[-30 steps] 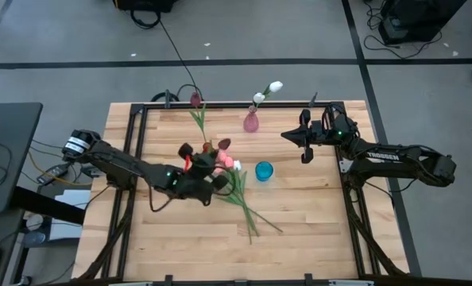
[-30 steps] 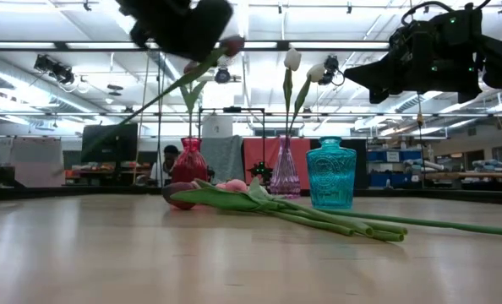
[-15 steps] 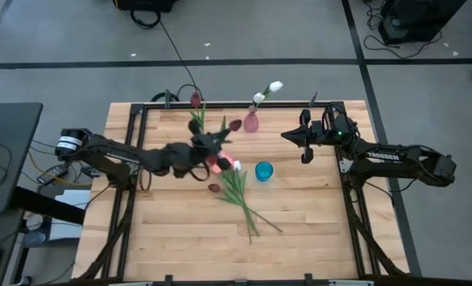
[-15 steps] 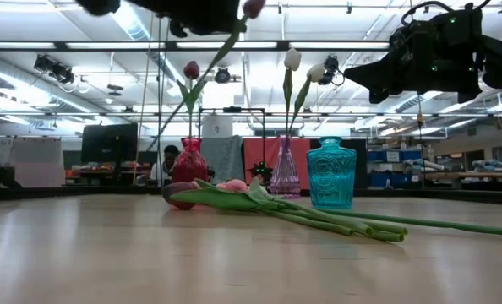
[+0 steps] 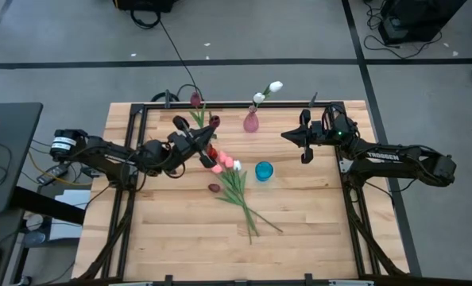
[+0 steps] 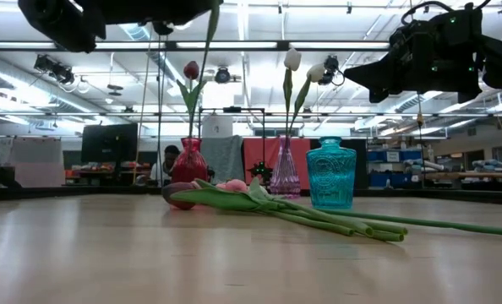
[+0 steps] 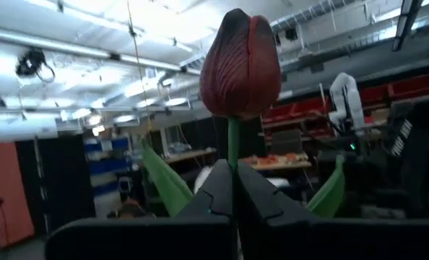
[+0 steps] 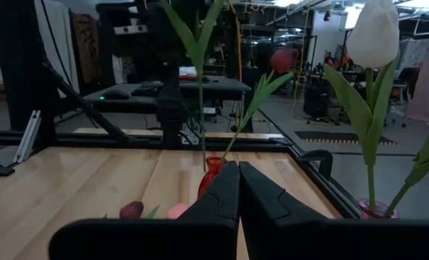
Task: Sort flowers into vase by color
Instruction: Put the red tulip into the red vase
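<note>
High view: maroon tulip [image 5: 213, 121] held up off the table near the red vase [image 5: 198, 102], clamped by its stem in the left gripper [image 5: 196, 137], jaws pressed together on the stem (head dark red, upright above the fingers [image 7: 261, 209] in the left wrist view). Already standing in that red vase: another maroon tulip [image 6: 191, 70]. Two white tulips [image 5: 268, 90] upright in the pink vase [image 5: 251, 121]. Loose flowers [image 5: 234, 184] lying on the wooden table [image 5: 315, 230] just beside the empty blue vase [image 5: 264, 171], pink and maroon heads toward the left arm. Right gripper [image 5: 304, 146] hovering near the table's back right corner, jaws together, holding nothing.
</note>
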`<move>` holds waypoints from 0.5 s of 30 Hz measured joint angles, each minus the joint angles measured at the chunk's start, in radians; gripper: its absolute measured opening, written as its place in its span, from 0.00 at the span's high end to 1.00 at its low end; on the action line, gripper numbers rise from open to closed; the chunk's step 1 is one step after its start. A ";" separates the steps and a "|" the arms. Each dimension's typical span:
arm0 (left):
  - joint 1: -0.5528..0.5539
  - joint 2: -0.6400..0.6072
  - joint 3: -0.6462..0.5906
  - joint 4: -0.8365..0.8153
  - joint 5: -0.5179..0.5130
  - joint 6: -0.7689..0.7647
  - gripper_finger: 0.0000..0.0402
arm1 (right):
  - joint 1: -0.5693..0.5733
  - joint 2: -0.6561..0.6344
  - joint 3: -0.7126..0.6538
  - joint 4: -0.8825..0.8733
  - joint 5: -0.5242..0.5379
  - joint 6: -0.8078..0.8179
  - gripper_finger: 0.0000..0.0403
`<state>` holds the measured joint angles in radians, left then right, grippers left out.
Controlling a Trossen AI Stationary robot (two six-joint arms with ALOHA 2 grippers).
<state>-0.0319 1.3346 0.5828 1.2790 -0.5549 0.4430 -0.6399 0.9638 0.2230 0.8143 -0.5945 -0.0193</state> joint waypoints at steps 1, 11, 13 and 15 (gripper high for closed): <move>0.000 0.000 0.006 0.011 0.001 0.007 0.99 | 0.000 0.000 0.000 0.001 0.001 0.000 0.97; 0.000 0.000 0.063 0.009 0.002 0.066 0.99 | 0.000 0.000 0.000 0.000 0.002 0.000 0.97; 0.000 0.000 0.071 0.011 -0.001 0.082 1.00 | 0.000 0.000 0.000 0.000 0.002 0.000 0.97; 0.000 0.000 0.074 0.004 -0.015 0.084 1.00 | 0.000 0.000 0.000 0.000 0.002 0.000 0.97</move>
<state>-0.0315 1.3350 0.6563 1.2825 -0.5702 0.5270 -0.6399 0.9638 0.2230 0.8146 -0.5924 -0.0196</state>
